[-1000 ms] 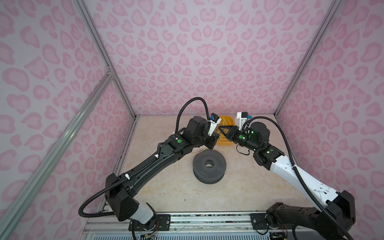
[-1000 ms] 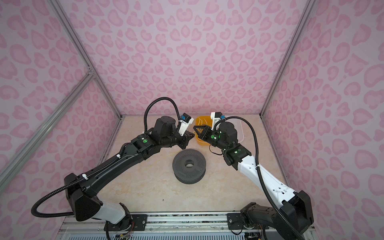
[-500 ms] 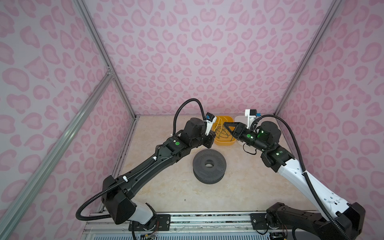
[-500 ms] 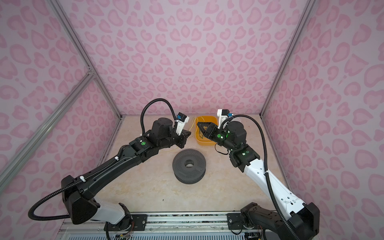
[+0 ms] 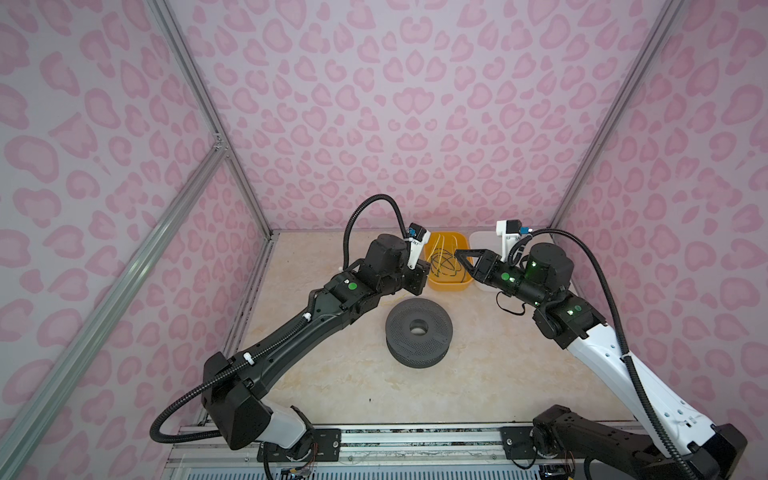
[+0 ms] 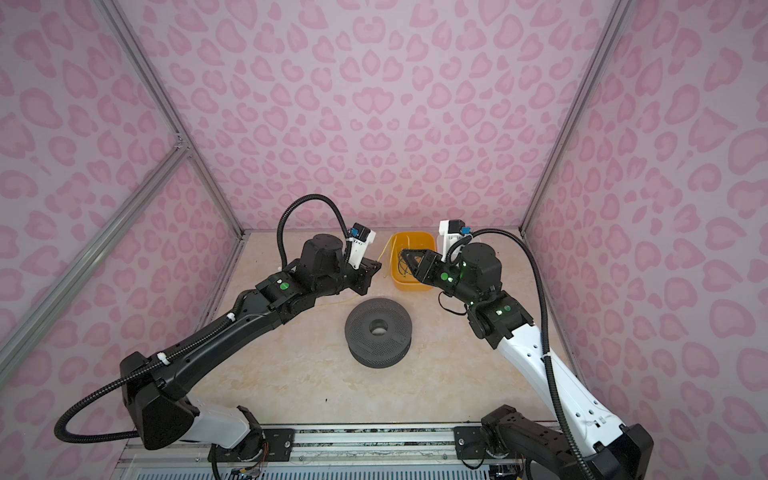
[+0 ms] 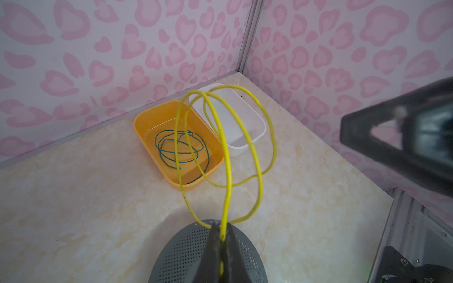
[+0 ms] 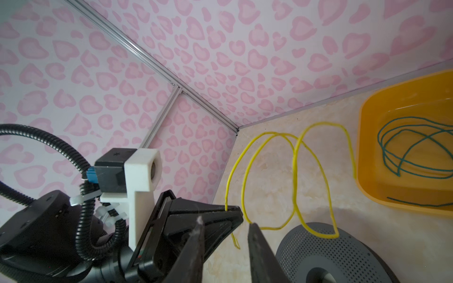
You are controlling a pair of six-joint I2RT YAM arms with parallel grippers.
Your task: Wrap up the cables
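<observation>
One thin pale-yellow wire (image 7: 226, 156) is looping up from the tightly closed left gripper (image 7: 221, 232) at twelve o'clock of the grey perforated spool (image 5: 397, 332), likely offered to the part-open, empty right gripper (image 8: 226, 221); the dark-green wire (image 7: 182, 153) is lying in the orange plastic tray (image 7: 149, 153) at one.

No legible text or markings

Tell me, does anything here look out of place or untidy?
The yellow cable stands out: pinched in the left gripper, it springs up in loose uneven loops, not wound on the grey spool. Nothing looks spilled or damaged.
</observation>
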